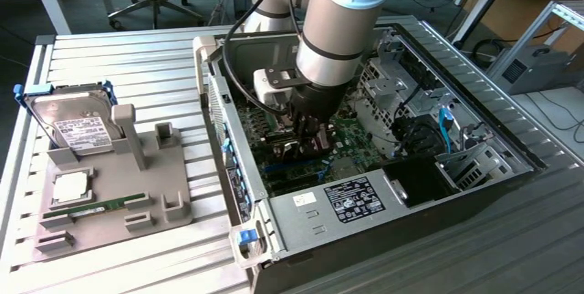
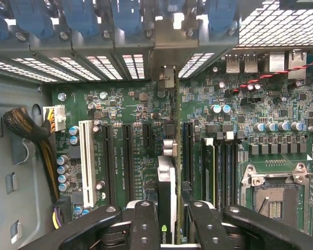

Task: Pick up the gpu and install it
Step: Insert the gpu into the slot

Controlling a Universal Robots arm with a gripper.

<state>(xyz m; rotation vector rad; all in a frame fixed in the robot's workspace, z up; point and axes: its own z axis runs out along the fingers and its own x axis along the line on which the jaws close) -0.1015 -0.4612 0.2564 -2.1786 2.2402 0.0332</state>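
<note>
The gpu stands on edge between my gripper's two black fingers, which are shut on its upper edge. It lies in line with a long slot on the green motherboard. Its grey metal bracket is up against the case's rear slot openings. I cannot tell whether the card's lower edge is seated in the slot. In the exterior view the gripper reaches down into the open computer case, low over the motherboard, with the dark card partly hidden under it.
A row of blue latches lines the rear wall above the slots. A white slot, sleeved cables and the CPU socket flank the card. Beside the case, a grey stand holds a hard drive and a green RAM stick.
</note>
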